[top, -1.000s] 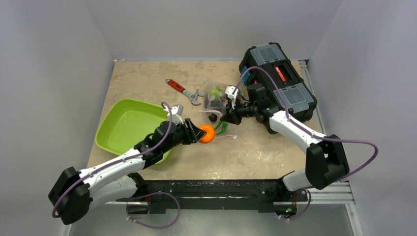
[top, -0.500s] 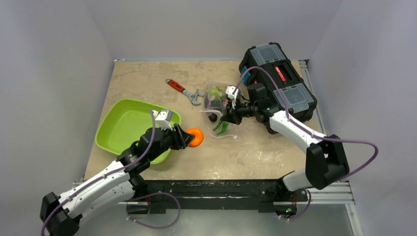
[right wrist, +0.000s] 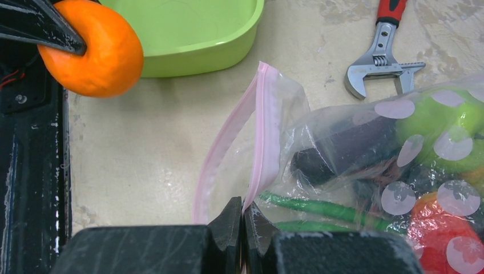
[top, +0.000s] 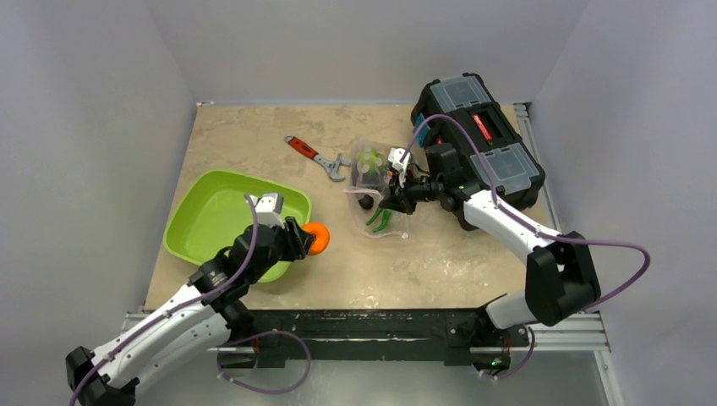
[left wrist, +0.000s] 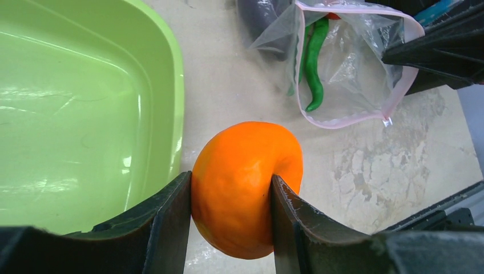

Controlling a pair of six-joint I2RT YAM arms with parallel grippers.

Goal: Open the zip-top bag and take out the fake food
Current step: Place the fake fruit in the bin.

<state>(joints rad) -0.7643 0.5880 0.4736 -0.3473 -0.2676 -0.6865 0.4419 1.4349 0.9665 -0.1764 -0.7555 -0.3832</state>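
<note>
Left fingers [left wrist: 165, 228], partly spread, clamp the orange fruit [left wrist: 245, 182] just right of the green tray [left wrist: 171, 85] rim. Right fingers [right wrist: 231, 222], fully closed, pinch the zip-top bag [top: 369, 173] at the top view's centre, more fake food [right wrist: 342, 149] inside. Carry the fruit well over the tray's hollow before letting go, so it cannot roll off.

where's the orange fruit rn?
Top view, left of centre: the orange fruit is clamped in the left claw, just beside the green tray's right rim, with the zip-top bag further right.
</note>
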